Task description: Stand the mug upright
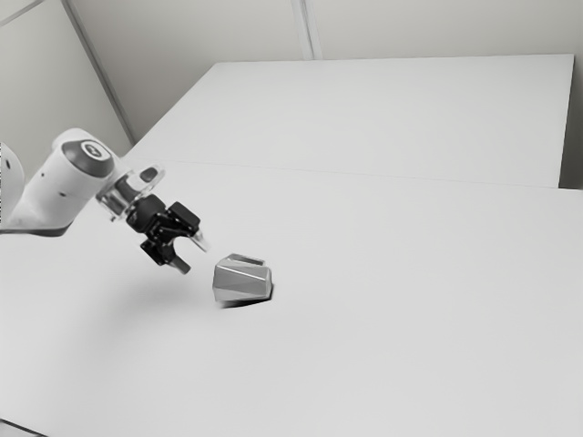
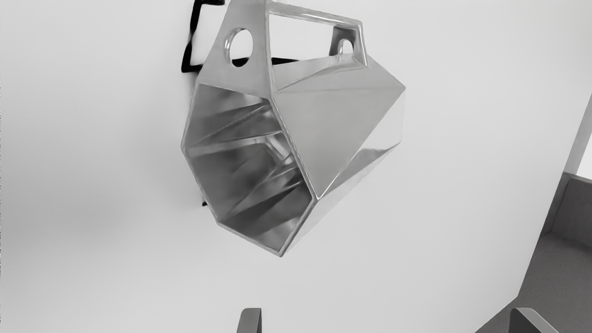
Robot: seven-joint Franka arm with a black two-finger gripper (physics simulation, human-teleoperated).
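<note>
While the mug (image 1: 242, 280) is lying on its side, left of the exterior view's centre, the pincer (image 1: 194, 255) is gaping wide, holding nothing; bumping the rim (image 2: 293, 148) could be rolling it away.

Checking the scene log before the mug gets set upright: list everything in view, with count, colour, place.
mug: 1, grey, on its side on the table, mouth toward the pincer
table: 1, white, under the mug
black outline: 1, black, by the mug's handle; shadow or object, can't tell
walls: count unclear, pale grey, behind the table
dark surface: 1, grey, past the table edge
arm: 1, white, at the exterior view's left
pincer: 1, black, open, short of the mug
</note>
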